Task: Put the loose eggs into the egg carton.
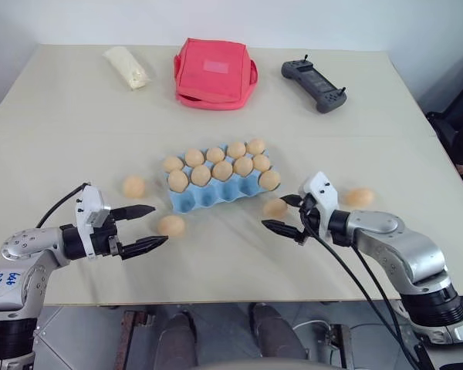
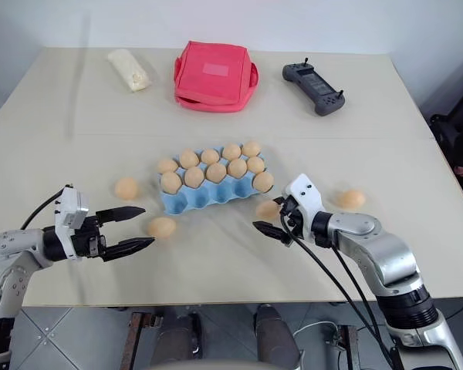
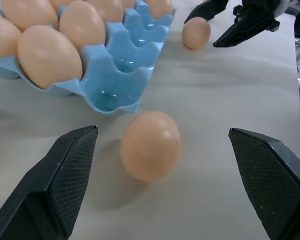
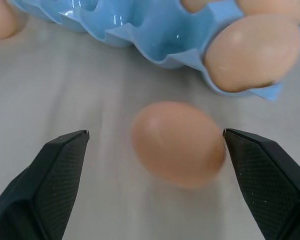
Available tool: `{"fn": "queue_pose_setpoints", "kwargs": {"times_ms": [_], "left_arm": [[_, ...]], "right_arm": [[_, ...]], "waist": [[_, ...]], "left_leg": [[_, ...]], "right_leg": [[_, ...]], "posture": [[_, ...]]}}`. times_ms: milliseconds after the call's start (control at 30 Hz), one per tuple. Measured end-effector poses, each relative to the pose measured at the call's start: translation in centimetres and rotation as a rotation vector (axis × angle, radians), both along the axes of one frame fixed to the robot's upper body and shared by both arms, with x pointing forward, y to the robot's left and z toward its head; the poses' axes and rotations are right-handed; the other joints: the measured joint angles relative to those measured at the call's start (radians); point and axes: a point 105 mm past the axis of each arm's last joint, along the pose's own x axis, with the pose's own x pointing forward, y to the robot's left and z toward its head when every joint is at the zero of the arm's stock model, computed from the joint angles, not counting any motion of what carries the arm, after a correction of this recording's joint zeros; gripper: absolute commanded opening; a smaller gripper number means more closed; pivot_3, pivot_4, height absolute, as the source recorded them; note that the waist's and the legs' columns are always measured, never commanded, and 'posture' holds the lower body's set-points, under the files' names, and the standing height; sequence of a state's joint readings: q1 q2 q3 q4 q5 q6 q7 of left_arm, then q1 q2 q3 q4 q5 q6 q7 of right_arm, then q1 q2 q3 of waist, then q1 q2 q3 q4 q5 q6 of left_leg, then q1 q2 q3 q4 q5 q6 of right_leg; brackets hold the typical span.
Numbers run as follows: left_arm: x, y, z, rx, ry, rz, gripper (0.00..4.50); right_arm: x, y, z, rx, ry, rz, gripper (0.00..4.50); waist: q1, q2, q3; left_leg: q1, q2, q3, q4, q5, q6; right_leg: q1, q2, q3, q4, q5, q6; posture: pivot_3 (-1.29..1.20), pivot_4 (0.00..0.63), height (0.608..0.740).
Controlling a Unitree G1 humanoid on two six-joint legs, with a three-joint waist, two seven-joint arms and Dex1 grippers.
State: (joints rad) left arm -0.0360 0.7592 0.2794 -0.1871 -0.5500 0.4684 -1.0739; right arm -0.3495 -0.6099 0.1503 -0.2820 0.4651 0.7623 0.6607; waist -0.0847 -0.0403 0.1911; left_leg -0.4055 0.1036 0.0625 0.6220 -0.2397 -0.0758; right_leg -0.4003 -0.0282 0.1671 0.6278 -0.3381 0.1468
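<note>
Table [image 1: 62, 123]: pale beige top, bearing everything listed below.
Egg carton [image 1: 204, 197]: light blue pulp tray, lying near the middle of the table at a slight angle; ten eggs are sitting in its two far rows, while the row of cups nearest the robot is standing empty except for one egg at its right end.
Loose eggs: four are lying on the table outside the carton.
Egg at left [image 1: 133, 186]: resting off the carton's left end, apart from it.
Egg at front left [image 1: 171, 225]: lying just before the carton's near left corner, in front of the left gripper's fingertips; in the left wrist view it is sitting between the two fingers but touching neither.
Egg at front right [image 1: 275, 207]: lying close to the carton's near right corner, between the right gripper's fingers; whether they are touching it I cannot tell.
Egg at far right [image 1: 359, 197]: lying well to the right of the carton, beyond the right wrist.
Left gripper [image 1: 143, 226]: fingers spread wide, holding nothing, pointing towards the carton.
Right gripper [image 1: 284, 213]: fingers spread wide, gripping nothing, reaching in towards the carton's right end.
Red fabric bag [image 1: 214, 73]: sitting at the far side, centre.
Cream packet [image 1: 126, 66]: lying far left of the bag.
Dark handheld controller [image 1: 314, 85]: lying far right of the bag.
</note>
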Motion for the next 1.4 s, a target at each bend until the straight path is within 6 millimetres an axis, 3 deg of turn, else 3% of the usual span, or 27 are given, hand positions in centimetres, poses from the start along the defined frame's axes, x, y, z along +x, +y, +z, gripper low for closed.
{"fn": "queue_pose_setpoints", "kwargs": {"times_ms": [200, 300, 500, 633, 1033, 1067, 1300, 1400], "left_arm": [[0.0, 0.3, 0.2, -0.008, -0.010, 0.030, 4.50], [0.0, 0.2, 0.3, -0.010, -0.013, 0.035, 4.50], [0.1, 0.2, 0.4, -0.018, -0.019, 0.034, 4.50], [0.3, 0.1, 0.5, -0.022, -0.024, 0.036, 4.50], [0.9, -0.4, 0.9, -0.031, -0.057, 0.036, 4.50], [1.0, -0.4, 1.0, -0.032, -0.062, 0.039, 4.50], [1.2, -0.4, 1.2, -0.045, -0.097, 0.058, 4.50], [1.3, -0.4, 1.4, -0.045, -0.108, 0.058, 4.50]], "right_arm": [[0.5, 0.0, 0.4, 0.007, -0.029, -0.013, 2.28], [0.7, -0.4, 1.3, 0.017, -0.058, -0.028, 1.80], [0.4, -0.2, 4.9, 0.044, -0.151, -0.008, 1.67], [1.3, 0.8, 6.8, 0.066, -0.202, 0.011, 1.67], [4.2, 5.2, 5.2, 0.074, -0.166, 0.060, 1.67], [4.3, 5.2, 5.2, 0.074, -0.170, 0.060, 2.37], [4.0, 5.1, 5.4, 0.058, -0.182, 0.079, 4.48], [3.7, 4.8, 5.9, 0.039, -0.195, 0.082, 4.48]], "waist": [[0.000, 0.000, 0.000], [0.001, 0.000, 0.000], [-0.003, 0.000, 0.000], [-0.003, 0.000, 0.000], [-0.002, 0.000, 0.000], [-0.002, 0.000, 0.000], [-0.003, 0.000, 0.000], [-0.002, 0.000, 0.000]], "left_leg": [[0.000, 0.000, 0.000, 0.000, 0.000, 0.000], [0.000, 0.000, 0.000, 0.000, 0.000, 0.000], [0.000, 0.000, 0.000, -0.001, 0.000, 0.000], [0.000, 0.000, 0.001, -0.001, 0.000, 0.000], [-0.003, 0.000, 0.003, -0.003, 0.000, -0.001], [-0.003, 0.001, 0.003, -0.003, 0.000, -0.001], [-0.003, 0.001, 0.003, -0.002, 0.001, -0.001], [-0.003, 0.000, 0.003, -0.002, 0.001, -0.002]], "right_leg": [[0.000, 0.000, 0.000, 0.000, 0.000, 0.000], [-0.001, 0.000, 0.000, 0.000, 0.000, 0.000], [-0.001, 0.000, 0.000, 0.000, 0.000, 0.000], [-0.001, 0.000, 0.000, 0.000, -0.001, -0.001], [-0.009, 0.000, 0.000, 0.004, 0.001, 0.003], [-0.009, 0.000, 0.000, 0.004, 0.001, 0.003], [-0.009, 0.000, 0.000, 0.006, 0.001, 0.003], [-0.010, 0.000, 0.000, 0.008, 0.001, 0.003]], "posture": [[0.00, 0.150, 0.740], [0.00, 0.150, 0.740], [0.00, 0.150, 0.740], [0.00, 0.150, 0.740], [0.00, 0.150, 0.740], [0.00, 0.150, 0.740], [0.00, 0.150, 0.740], [0.00, 0.150, 0.740]]}}
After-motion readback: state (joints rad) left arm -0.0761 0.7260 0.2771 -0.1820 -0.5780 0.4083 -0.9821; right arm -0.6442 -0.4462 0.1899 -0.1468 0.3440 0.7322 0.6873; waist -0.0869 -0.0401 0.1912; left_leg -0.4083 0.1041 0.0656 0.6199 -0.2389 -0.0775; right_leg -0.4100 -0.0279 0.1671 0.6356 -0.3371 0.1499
